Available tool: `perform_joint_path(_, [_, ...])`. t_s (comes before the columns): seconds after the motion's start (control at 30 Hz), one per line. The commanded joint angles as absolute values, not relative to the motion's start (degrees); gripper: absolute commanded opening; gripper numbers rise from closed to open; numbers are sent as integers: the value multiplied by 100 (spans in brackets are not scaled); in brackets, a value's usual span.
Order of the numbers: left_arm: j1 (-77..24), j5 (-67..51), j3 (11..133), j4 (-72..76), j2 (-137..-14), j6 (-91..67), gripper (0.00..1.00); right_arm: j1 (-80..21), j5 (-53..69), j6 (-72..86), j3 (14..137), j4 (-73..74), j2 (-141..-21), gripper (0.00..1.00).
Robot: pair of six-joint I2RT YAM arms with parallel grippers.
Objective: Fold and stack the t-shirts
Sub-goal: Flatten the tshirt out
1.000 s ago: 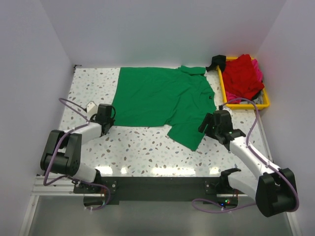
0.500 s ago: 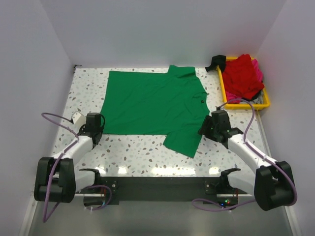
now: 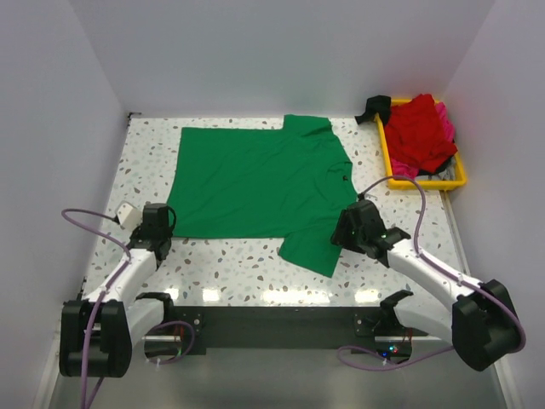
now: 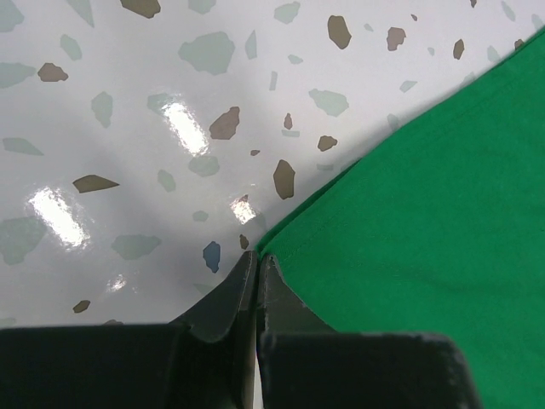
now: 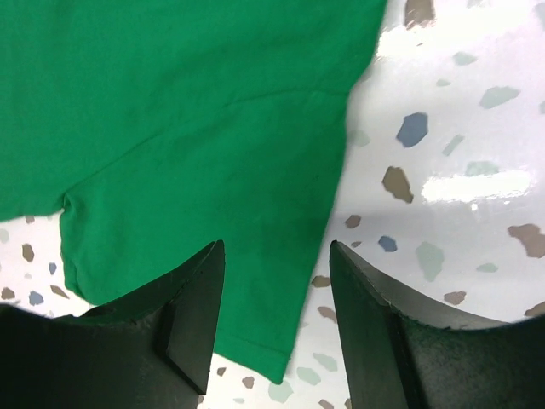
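Observation:
A bright green t-shirt [image 3: 255, 179] lies spread flat on the speckled table [image 3: 230, 256], one sleeve [image 3: 311, 249] pointing to the near right. My left gripper [image 3: 163, 233] is shut on the shirt's near left corner; in the left wrist view the jaws [image 4: 258, 256] are pressed together with the green hem [image 4: 289, 243] at their tips. My right gripper [image 3: 342, 232] is open and empty over the sleeve's right edge; in the right wrist view [image 5: 275, 247] one finger is over the green cloth [image 5: 187, 128] and the other over bare table. Red t-shirts [image 3: 419, 132] and pink cloth [image 3: 445, 119] are piled in the tray.
The yellow tray [image 3: 426, 181] stands at the back right corner, with a black object [image 3: 372, 108] by its far left end. White walls enclose the table on three sides. A black rail [image 3: 272, 322] runs along the near edge between the arm bases.
The green shirt has slid left and towards the near edge, drawn by my left gripper, which pulled back to the near left. My right gripper moved left and nearer, staying over the sleeve.

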State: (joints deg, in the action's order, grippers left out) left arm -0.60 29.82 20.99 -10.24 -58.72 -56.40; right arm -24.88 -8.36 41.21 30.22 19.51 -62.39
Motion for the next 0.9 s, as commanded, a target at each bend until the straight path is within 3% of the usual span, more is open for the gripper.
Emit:
perform_joint_path(0.0, [0,3120,2039,-993,-5801,-5599,0,-2760,-1292,4438,2997,2021,-6170,56])
perform_joint_path(0.6, [0,2733,1942,-765,-6064,-5651,0,-3331,-1556,4992,2874,1785,-6943,50])
perform_joint_path(0.73, [0,2716,1960,-773,-6056,-5634,0,-3340,-1556,4948,2971,1688,-7242,34])
perform_joint_path(0.77, [0,2716,1969,-782,-6056,-5616,0,-3340,-1556,4948,3014,1714,-7286,22])
perform_joint_path(0.87, [0,2689,1986,-808,-6012,-5590,0,-3340,-1573,4922,3137,1889,-7147,3])
